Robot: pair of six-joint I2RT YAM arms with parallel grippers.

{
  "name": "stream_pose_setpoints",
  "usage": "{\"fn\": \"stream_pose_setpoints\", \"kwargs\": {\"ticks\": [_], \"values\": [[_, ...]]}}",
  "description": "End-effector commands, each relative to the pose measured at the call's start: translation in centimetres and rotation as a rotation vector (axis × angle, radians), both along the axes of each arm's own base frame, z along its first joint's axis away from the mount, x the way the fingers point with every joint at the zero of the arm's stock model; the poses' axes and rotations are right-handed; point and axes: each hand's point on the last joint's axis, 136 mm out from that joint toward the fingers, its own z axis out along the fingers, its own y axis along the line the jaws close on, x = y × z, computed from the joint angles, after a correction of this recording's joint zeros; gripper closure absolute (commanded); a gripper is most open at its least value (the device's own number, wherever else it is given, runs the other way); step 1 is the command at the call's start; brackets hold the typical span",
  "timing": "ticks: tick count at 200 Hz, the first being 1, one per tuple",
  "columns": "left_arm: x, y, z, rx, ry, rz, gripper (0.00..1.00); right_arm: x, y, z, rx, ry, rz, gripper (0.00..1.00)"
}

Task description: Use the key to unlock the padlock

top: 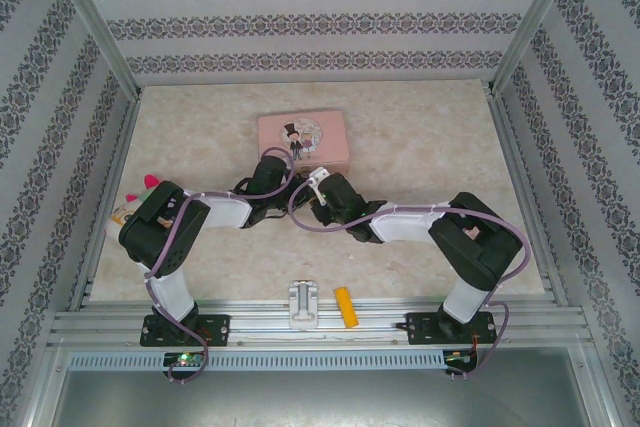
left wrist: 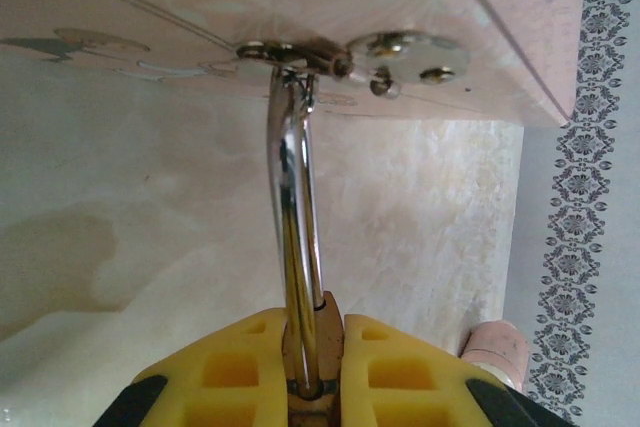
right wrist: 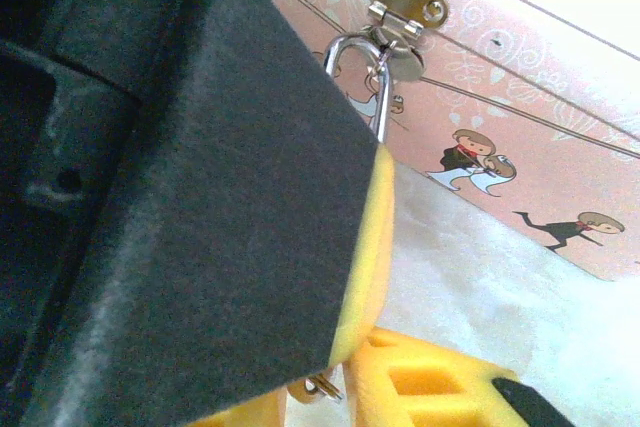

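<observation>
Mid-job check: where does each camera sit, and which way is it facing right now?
Top external: above and behind the bases, looking down on the table; both arms reach to the pink tin.
Left wrist: on the left arm, facing the tin's hasp; the left claw, at the bottom, grips the padlock.
Right wrist: on the right arm, facing the tin's front; own yellow fingers low, a black pad close in front.
Shared: both wrist views show the shackle hooked through the hasp.

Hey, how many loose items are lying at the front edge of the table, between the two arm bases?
2. A white metal bracket lies at the front edge, about midway between the bases. A yellow-orange block lies just to its right. Nothing in that stretch seems to be covered.
</observation>
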Motion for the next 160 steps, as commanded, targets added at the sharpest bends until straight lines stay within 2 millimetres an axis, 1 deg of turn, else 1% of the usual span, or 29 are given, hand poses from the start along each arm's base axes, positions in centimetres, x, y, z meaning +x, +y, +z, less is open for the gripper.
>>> {"fn": "stream_pose_setpoints", "kwargs": {"ticks": [1,10,17,32,50,62,72,83,104,113,124,130,139,147,160], "values": [[-2.4,-2.7,2.3,-0.109,0.049,-0.158,0.98,2.3,-1.1,0.4,-0.032,-0.090,-0.095,0.75],[-2.4,-2.7,2.4,-0.109,0.050,-0.164,0.98,2.5,-1.0,0.6,-0.022,-0.104,-0.101,0.76],[-2.5,-2.8,2.5,-0.110,0.050,-0.172,0.98,2.7,-0.9,0.8,-0.014,-0.113,-0.101,0.78],[-2.6,-3.1,2.6,-0.114,0.053,-0.193,0.98,3.0,-0.7,1.1,0.003,-0.128,-0.105,0.91],[-2.8,-3.2,2.7,-0.117,0.056,-0.207,0.97,3.1,-0.4,1.6,0.047,-0.109,-0.096,0.93],[-2.9,-3.2,2.7,-0.119,0.056,-0.212,0.93,3.1,-0.3,1.7,0.086,-0.072,-0.091,0.95],[-2.9,-3.2,2.7,-0.119,0.056,-0.211,0.89,3.1,-0.4,1.8,0.133,-0.028,-0.094,1.00],[-2.9,-3.0,2.6,-0.120,0.057,-0.205,0.86,3.1,-0.5,1.9,0.210,0.042,-0.088,1.00],[-2.8,-2.7,2.5,-0.128,0.057,-0.190,0.78,3.1,-0.7,2.0,0.346,0.170,-0.090,1.00],[-2.8,-2.6,2.5,-0.131,0.055,-0.185,0.73,3.4,-1.1,1.9,0.396,0.225,-0.110,1.00],[-2.8,-2.4,2.5,-0.132,0.054,-0.181,0.71,3.7,-1.4,1.7,0.469,0.293,-0.126,1.00],[-2.8,-2.3,2.4,-0.131,0.054,-0.178,0.68,4.0,-1.7,1.6,0.506,0.325,-0.140,1.00],[-2.8,-2.2,2.4,-0.130,0.051,-0.176,0.64,4.2,-1.6,1.6,0.564,0.377,-0.144,1.00],[-2.8,-2.2,2.5,-0.130,0.049,-0.175,0.63,4.3,-1.5,1.6,0.611,0.418,-0.147,1.00],[-2.8,-2.0,2.5,-0.124,0.045,-0.172,0.55,4.7,-1.2,1.7,0.684,0.471,-0.145,1.00]]}}
